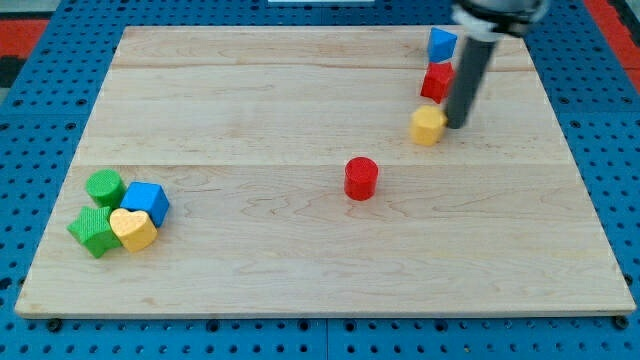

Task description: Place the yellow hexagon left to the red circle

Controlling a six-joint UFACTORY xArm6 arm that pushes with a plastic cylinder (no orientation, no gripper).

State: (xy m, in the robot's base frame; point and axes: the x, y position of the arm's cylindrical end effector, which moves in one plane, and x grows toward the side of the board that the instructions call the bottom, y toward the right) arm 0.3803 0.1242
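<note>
The yellow hexagon lies on the wooden board at the view's upper right. The red circle stands near the board's middle, below and left of the hexagon. My tip is at the end of the dark rod, right beside the hexagon's right side, touching or nearly touching it.
A red block and a blue block sit just above the hexagon, left of the rod. At the view's lower left a cluster holds a green circle, a blue block, a green block and a yellow heart.
</note>
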